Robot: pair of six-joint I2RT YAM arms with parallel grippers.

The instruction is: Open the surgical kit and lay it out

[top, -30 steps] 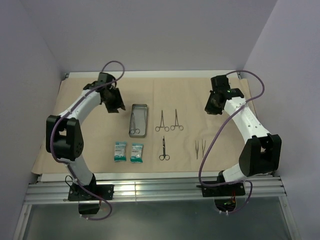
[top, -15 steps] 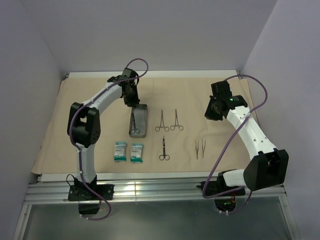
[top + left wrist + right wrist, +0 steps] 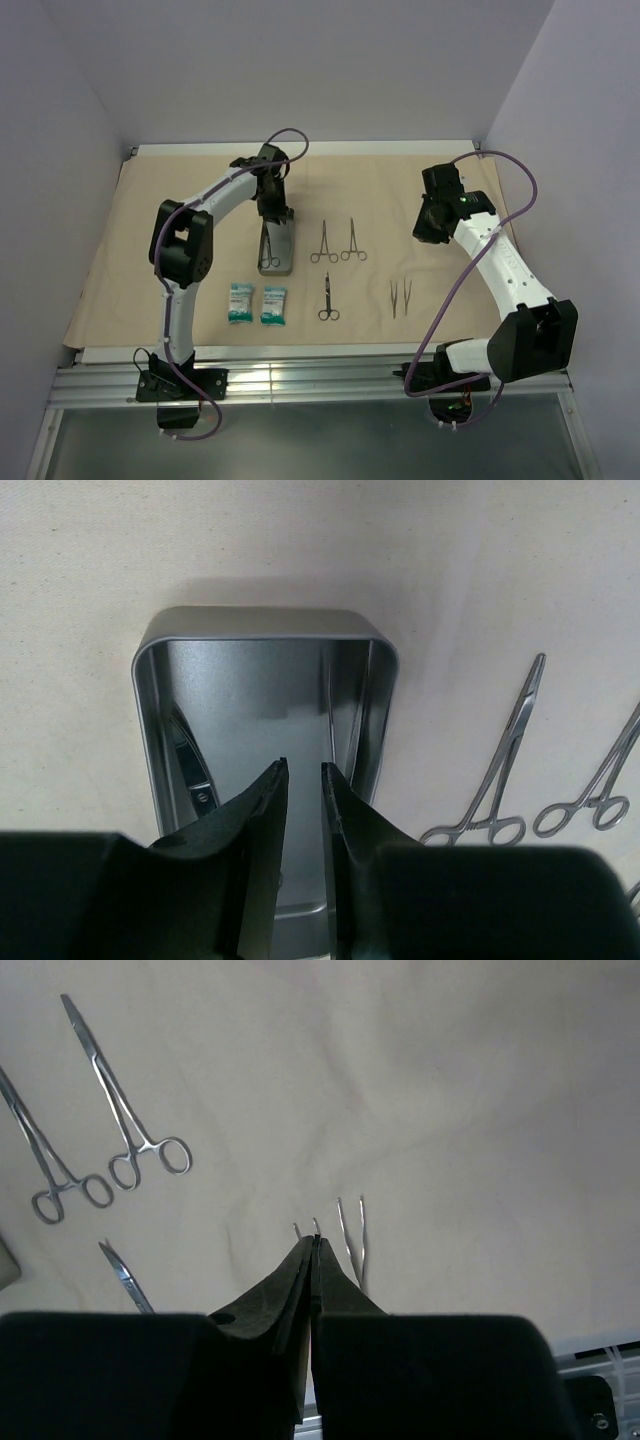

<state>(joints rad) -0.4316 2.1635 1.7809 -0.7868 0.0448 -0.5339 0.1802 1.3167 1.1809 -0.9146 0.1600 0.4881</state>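
Observation:
The tan wrap [image 3: 400,185] lies spread flat over the table. On it stands the grey metal tray [image 3: 283,268], with ring-handled scissors [image 3: 195,775] inside along its left wall. My left gripper [image 3: 277,214] hovers over the tray's [image 3: 260,615] far half. Its jaws stand a narrow gap apart [image 3: 303,765], and only the tray floor shows between them. Two forceps [image 3: 338,243], dark scissors [image 3: 328,298], thin tweezers [image 3: 400,298] and two teal-white packets [image 3: 256,303] lie laid out. My right gripper [image 3: 426,227] is shut and empty [image 3: 313,1238], hanging above the tweezers [image 3: 351,1235].
The wrap's front edge [image 3: 300,345] runs just ahead of the metal rail [image 3: 320,380] that carries both arm bases. Lilac walls close in the back and both sides. The left arm's elbow [image 3: 182,245] rises left of the tray.
My left arm swung right from beside the tray to over it, and its jaws narrowed. The right arm bent a little more, its gripper staying shut.

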